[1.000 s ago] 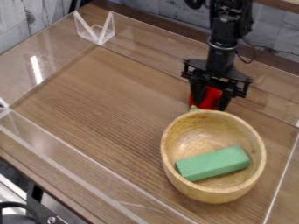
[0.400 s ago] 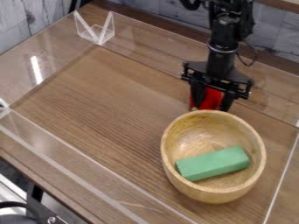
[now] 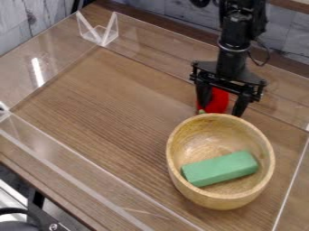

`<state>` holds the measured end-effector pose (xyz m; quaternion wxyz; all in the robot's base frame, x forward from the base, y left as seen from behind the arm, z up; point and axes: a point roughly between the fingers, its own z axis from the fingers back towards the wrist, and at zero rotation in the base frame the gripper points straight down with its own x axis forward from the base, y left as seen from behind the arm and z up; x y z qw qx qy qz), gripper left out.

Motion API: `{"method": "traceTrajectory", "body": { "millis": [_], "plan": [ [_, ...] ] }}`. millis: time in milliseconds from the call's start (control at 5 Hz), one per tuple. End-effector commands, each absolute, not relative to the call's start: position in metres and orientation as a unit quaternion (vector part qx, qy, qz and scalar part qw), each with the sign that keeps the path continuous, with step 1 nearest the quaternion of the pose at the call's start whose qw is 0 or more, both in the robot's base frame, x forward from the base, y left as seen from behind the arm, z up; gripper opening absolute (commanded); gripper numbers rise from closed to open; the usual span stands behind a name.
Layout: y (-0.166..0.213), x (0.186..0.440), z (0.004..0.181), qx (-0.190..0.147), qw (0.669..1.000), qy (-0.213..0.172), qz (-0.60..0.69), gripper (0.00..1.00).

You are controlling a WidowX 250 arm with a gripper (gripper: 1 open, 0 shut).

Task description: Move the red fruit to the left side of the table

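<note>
Compared with the earlier frames, little has shifted: the claw (image 3: 226, 97) is seen a touch further to the right and its jaws stand slightly wider, while everything else has kept its place. The desk (image 3: 108, 99), a brown wood-grain top edged with clear acrylic walls, carries a round wooden bowl (image 3: 221, 160) at the lower right, and a green block (image 3: 220, 169) lies inside that bowl. Just beyond the bowl's far rim the claw points straight down, its jaws apart, with the red fruit (image 3: 218, 99) showing between them on the desk; no clamping on it can be made out. The step in hand is judged to be the grasp (the fruit is small and glossy, so a slip is likely): the jaws should be centred on the fruit's widest part, closed squarely, and lifted only once the hold is firm, with the bowl's rim kept clear, before the fruit is carried across to the left side. The fruit sits with its leafy cap towards the bowl's rim, where a little green is visible, though the jaws hide much of it; its long axis cannot be made out exactly.
</note>
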<state>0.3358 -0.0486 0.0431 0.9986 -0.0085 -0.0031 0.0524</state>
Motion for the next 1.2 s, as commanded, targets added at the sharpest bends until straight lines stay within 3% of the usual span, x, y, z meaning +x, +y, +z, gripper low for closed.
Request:
{"method": "traceTrajectory", "body": {
  "millis": [0,400,600,800,1000],
  "plan": [
    [-0.05,0.35,0.064,-0.012,0.997,-0.042,0.071,1.0],
    [-0.038,0.361,0.057,-0.008,0.997,-0.04,0.071,1.0],
    [-0.029,0.368,0.055,-0.007,0.998,-0.038,0.051,0.0],
    [-0.034,0.365,0.051,-0.006,0.998,-0.037,0.054,1.0],
    [-0.038,0.36,0.045,-0.006,0.998,-0.041,0.051,0.0]
  ]
}}
